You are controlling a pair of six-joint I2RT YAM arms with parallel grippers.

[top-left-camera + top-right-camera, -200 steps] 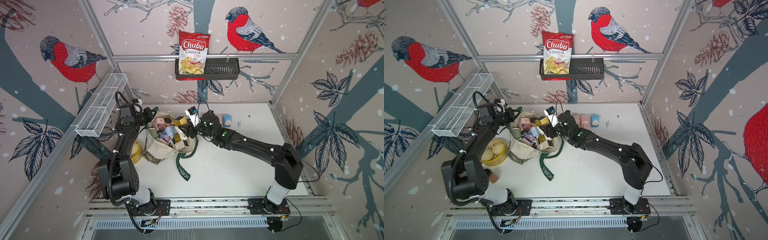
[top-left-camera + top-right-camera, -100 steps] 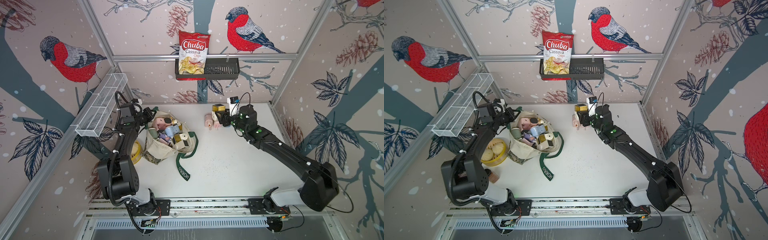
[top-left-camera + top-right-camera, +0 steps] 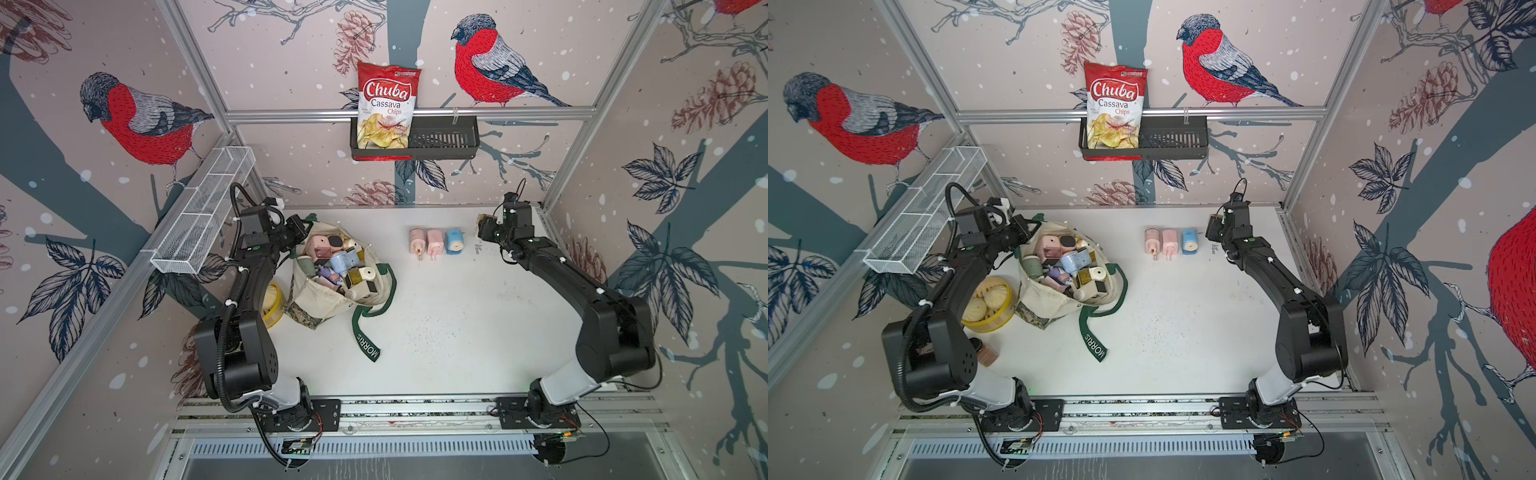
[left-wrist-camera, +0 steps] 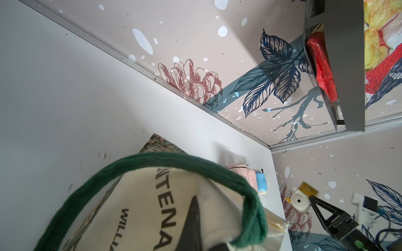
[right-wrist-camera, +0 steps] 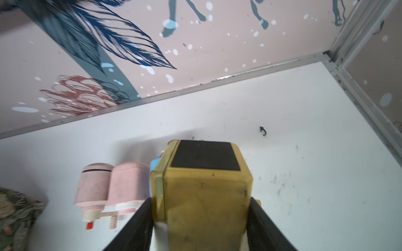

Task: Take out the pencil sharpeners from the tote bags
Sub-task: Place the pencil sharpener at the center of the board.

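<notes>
1. The right hand (image 5: 200,219) holds a mustard-yellow boxy plastic pencil sharpener (image 5: 206,189) with a black panel on one face. Its two black fingers (image 5: 139,223) press on opposite sides of the body, and the jaws stand about half spread.
2. In both top views this hand is near the back right corner of the white bench (image 3: 457,324), just to the right of a row of three sharpeners. The yellow one is held clear of the bench.
3. The row is a pink round-topped sharpener (image 3: 415,241), a pink boxy sharpener (image 3: 434,244) and a blue sharpener (image 3: 454,241). They lie side by side at the back of the bench, well apart from the bag.
4. The left hand (image 3: 304,227) is closed tight on the back rim of the cream canvas tote bag (image 3: 328,299). In the left wrist view one dark finger (image 4: 193,219) lies against the lettered canvas, under a looped dark green handle (image 4: 156,159).
5. The tote stands on the left part of the bench with its mouth open. Inside is a heap of pastel sharpeners (image 3: 338,266) in pink, blue, purple, green and cream.
6. The other green handle lettered "MORRIS" (image 3: 365,345) trails flat on the bench.
7. A round yellow bowl of pale discs (image 3: 988,299) sits just beside the tote, on its left.
8. A red-and-white chips bag (image 3: 388,108) stands in a black basket (image 3: 444,139) on the back wall.
</notes>
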